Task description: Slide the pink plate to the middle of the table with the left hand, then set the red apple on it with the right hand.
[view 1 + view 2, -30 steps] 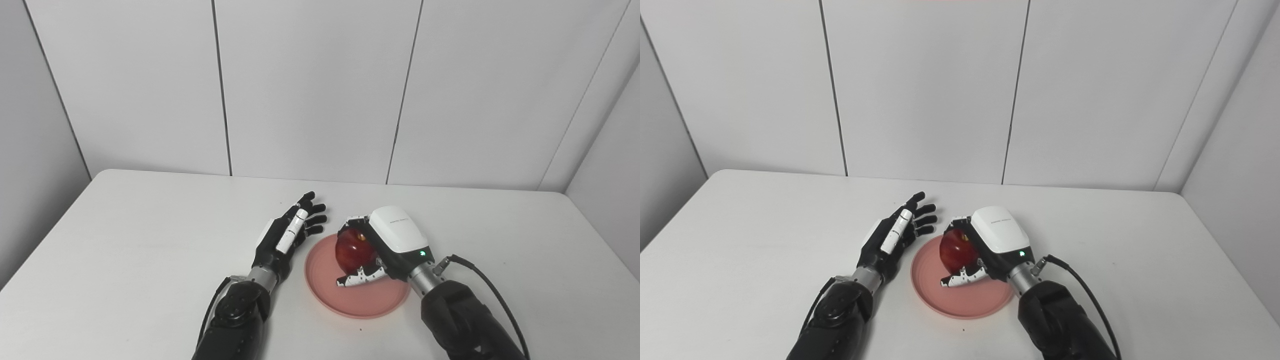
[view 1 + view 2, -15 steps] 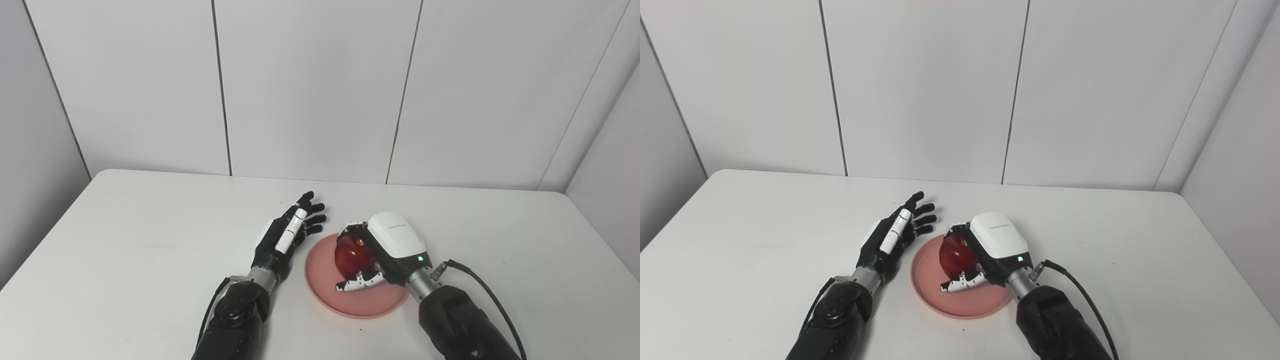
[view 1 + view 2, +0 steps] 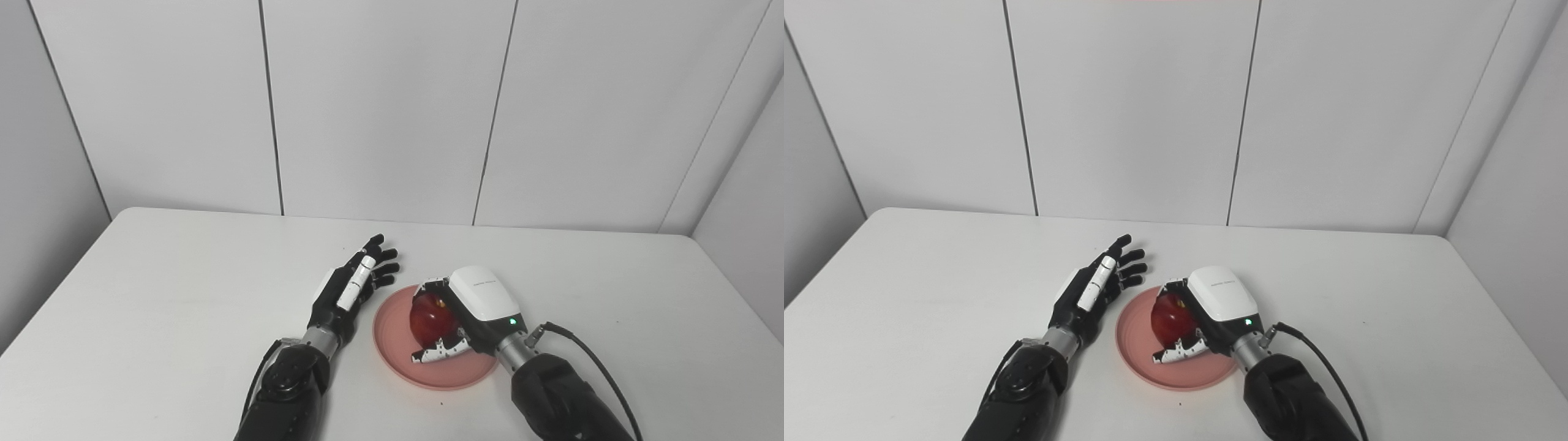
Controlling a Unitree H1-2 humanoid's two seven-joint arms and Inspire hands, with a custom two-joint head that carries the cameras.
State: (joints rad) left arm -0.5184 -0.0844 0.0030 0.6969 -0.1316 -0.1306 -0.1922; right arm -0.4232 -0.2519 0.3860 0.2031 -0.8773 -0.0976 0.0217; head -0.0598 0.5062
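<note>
Your right hand [image 3: 474, 309] is wrapped around the apple [image 3: 432, 317], fingers curled over its far side and the thumb under its near side, and it holds the fruit low over the plate [image 3: 398, 361]; you cannot tell from either view whether the apple already touches the plate's surface. The plate sits near the middle of the table [image 3: 153, 294], toward the near edge. Your left hand [image 3: 350, 289] rests just beside the plate's left rim, fingers spread and straight, gripping nothing, its palm turned toward the plate. It stands close to the rim but you cannot tell whether it touches it. The white back of your right hand hides the right part of the apple and the plate beneath it. A black cable [image 3: 597, 361] runs from the right wrist along the table. Behind the table stand plain grey wall panels [image 3: 380, 104].
</note>
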